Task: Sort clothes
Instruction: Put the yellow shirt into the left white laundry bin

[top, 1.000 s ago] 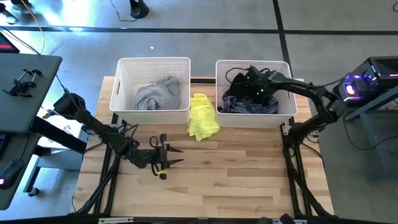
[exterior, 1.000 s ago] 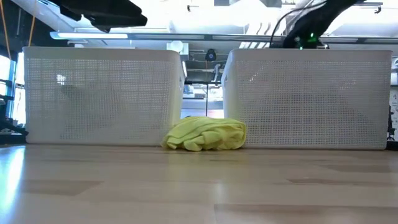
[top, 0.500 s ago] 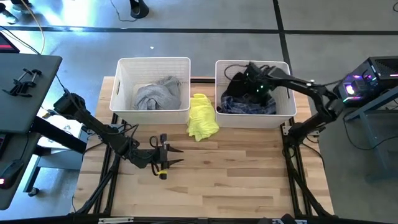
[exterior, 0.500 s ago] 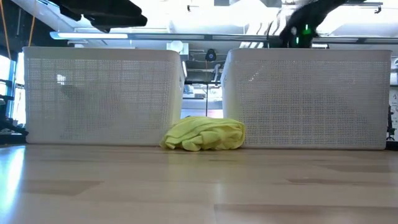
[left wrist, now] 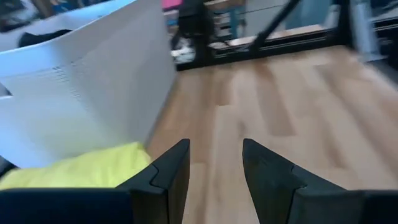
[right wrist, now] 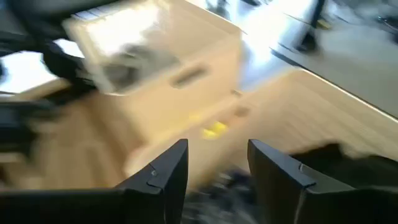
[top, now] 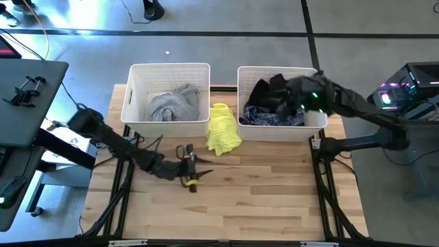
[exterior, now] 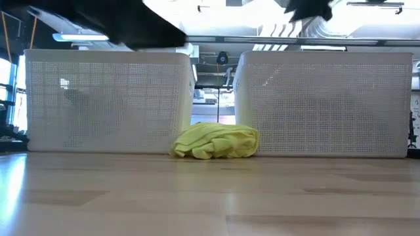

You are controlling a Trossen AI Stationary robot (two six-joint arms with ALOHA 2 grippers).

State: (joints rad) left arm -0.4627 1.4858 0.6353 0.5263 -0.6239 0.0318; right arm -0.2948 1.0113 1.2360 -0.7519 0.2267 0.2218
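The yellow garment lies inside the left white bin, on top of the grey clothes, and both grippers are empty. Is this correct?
Not quite. The yellow garment lies on the table, in the gap between the two bins, as the high and low views show. The left white bin holds only the grey clothes. The left gripper and right gripper are indeed empty.

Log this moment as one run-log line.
left gripper: open, empty, near yellow garment | right gripper: open, empty, over right bin
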